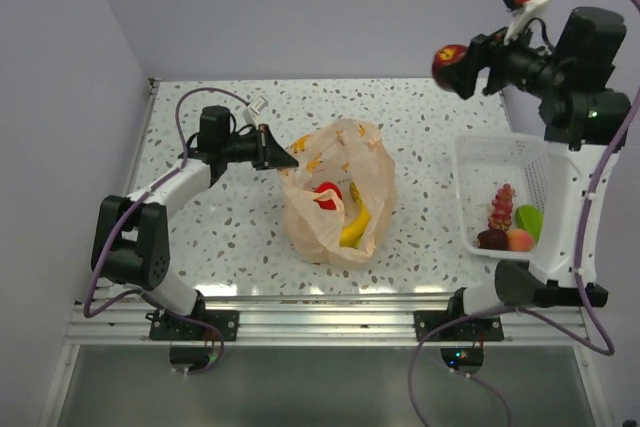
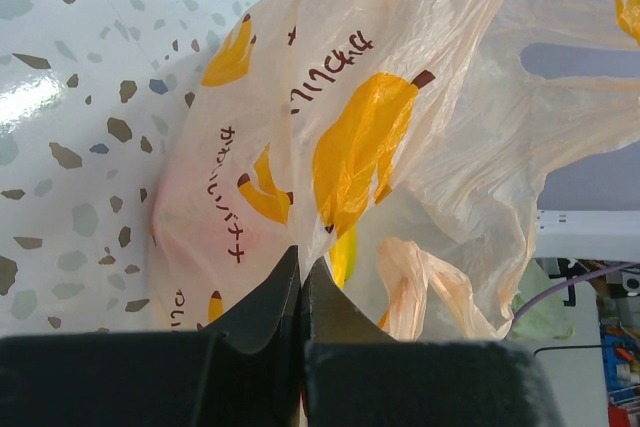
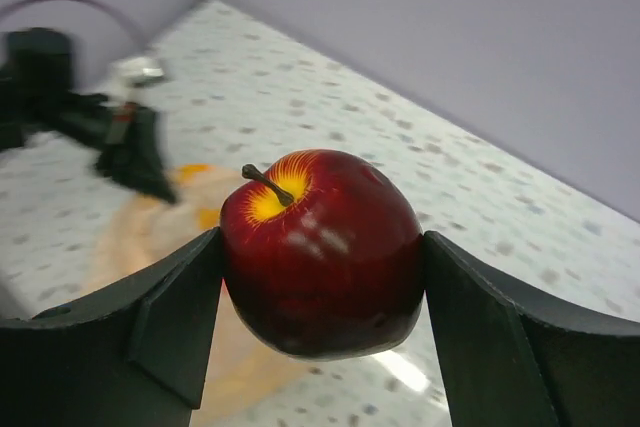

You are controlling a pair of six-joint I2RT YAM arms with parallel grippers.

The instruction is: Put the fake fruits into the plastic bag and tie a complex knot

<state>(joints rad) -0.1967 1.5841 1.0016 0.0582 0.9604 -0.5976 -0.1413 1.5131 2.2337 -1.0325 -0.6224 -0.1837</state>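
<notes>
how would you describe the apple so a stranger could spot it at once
Start at the white basket on the right side of the table; just beyond its far edge the raised right gripper grips the apple. It is dark red with a yellow patch round the stem, and the only fruit in the air: the others lie in the basket or the plastic bag.

Pale peach plastic bag (image 1: 335,202) slumped mid-table, mouth open, handles untied; banana and red piece (image 1: 327,195) inside. Aloft, red apple (image 3: 320,252) pinched in right gripper (image 3: 320,282). In white basket (image 1: 470,162): maroon grapes (image 1: 502,205), green piece (image 1: 529,221), orange piece (image 1: 519,239).
</notes>
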